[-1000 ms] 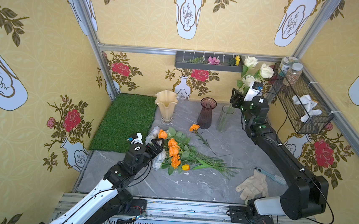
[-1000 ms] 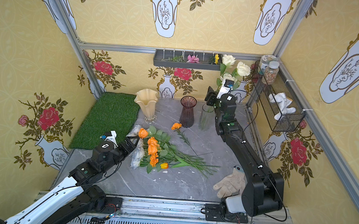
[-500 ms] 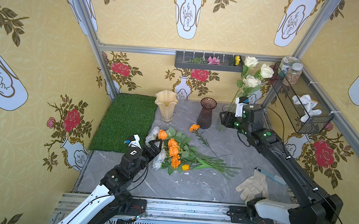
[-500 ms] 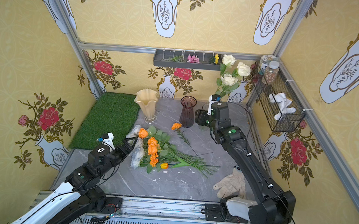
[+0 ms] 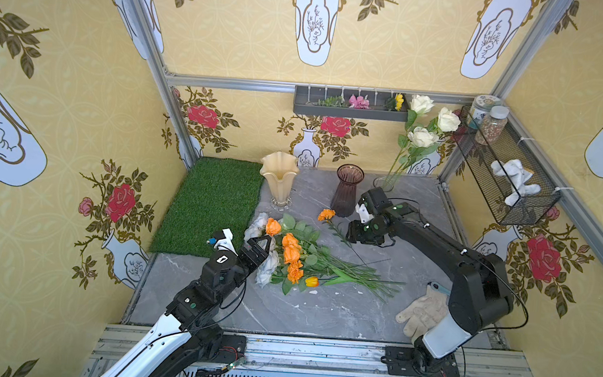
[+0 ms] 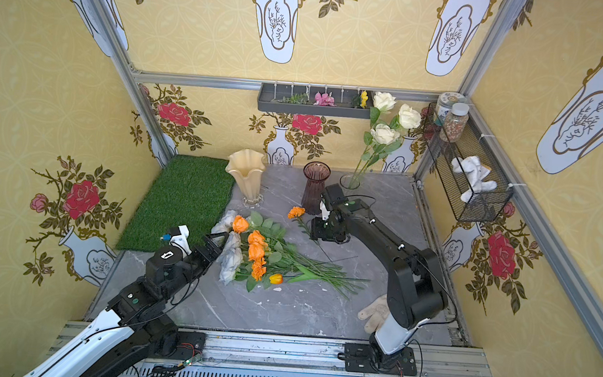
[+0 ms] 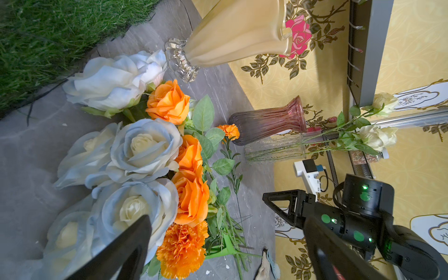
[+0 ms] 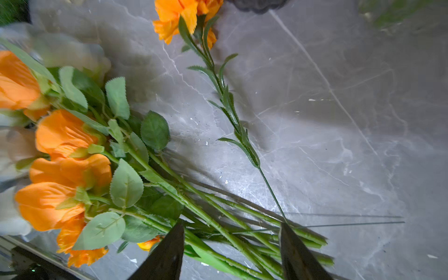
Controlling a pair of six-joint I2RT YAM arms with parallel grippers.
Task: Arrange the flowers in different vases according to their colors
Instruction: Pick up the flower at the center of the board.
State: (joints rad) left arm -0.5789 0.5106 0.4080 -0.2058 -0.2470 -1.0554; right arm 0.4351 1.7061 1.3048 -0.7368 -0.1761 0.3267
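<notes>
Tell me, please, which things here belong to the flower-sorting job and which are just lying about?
Job: orange flowers, blue-white roses, cream roses, yellow tulip, ruffled cream vase, purple vase, clear vase.
Lying about: work glove, grass mat, wire basket, jars, shelf sprigs.

Grey marble table (image 5: 319,316) carries a grass mat (image 5: 210,204), 3 vases (image 5: 345,193), loose flowers (image 5: 293,255) and a glove (image 5: 422,313).

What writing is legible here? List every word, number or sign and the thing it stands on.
Nothing here can be read as text.
Round lidded jar with a pale printed label, in the black wire mesh basket: print too small to read.
White mark on left arm's black wrist: a shape, no letters.
</notes>
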